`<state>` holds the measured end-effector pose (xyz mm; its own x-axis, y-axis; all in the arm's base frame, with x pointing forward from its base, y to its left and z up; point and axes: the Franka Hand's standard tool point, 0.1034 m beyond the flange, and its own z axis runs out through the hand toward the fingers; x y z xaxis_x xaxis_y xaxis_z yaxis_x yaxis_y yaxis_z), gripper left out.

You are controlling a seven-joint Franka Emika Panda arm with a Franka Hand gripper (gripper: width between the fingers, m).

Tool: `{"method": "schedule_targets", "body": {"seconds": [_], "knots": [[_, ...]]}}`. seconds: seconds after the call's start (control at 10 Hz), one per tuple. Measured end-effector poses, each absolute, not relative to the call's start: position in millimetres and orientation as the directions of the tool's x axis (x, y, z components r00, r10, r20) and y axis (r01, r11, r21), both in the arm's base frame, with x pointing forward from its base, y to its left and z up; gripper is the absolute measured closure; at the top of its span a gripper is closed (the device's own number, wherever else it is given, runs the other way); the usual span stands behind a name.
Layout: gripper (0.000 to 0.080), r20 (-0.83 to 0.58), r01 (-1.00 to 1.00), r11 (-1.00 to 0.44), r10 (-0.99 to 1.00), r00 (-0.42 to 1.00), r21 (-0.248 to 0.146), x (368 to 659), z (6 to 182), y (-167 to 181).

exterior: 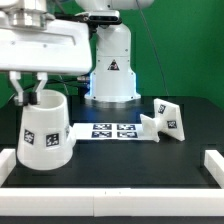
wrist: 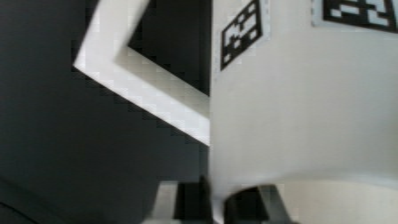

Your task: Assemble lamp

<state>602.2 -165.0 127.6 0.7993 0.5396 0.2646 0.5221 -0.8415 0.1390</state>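
Observation:
The lamp's large tapered shade is held above the black table at the exterior view's left, mouth up, with square tags on its side. My gripper reaches down over its rim and is shut on the shade's wall, one finger inside and one outside. In the wrist view the shade's white wall runs between my dark fingers, with the gripper closed on it. A blocky white tagged lamp part lies at the exterior view's right, away from the gripper.
The marker board lies flat between the shade and the blocky part. The arm's white pedestal stands behind it. White border rails sit at the table's front corners, and one rail corner shows beside the shade.

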Motion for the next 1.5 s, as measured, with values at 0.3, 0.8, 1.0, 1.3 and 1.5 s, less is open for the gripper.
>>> {"method": "schedule_targets", "body": {"seconds": [0.3, 0.8, 1.0, 1.3, 1.5], "knots": [[0.0768, 0.242, 0.514, -0.852, 0.522, 0.818, 0.1, 596, 99.6, -155], [0.0768, 0.255, 0.5, -0.86, 0.508, 0.823, 0.1, 601, 99.0, -146], [0.0768, 0.254, 0.501, -0.86, 0.508, 0.823, 0.098, 600, 98.2, -146], [0.026, 0.253, 0.5, -0.86, 0.508, 0.824, 0.097, 600, 97.6, -146], [0.0137, 0.252, 0.5, -0.86, 0.508, 0.824, 0.097, 599, 96.8, -146]]}}
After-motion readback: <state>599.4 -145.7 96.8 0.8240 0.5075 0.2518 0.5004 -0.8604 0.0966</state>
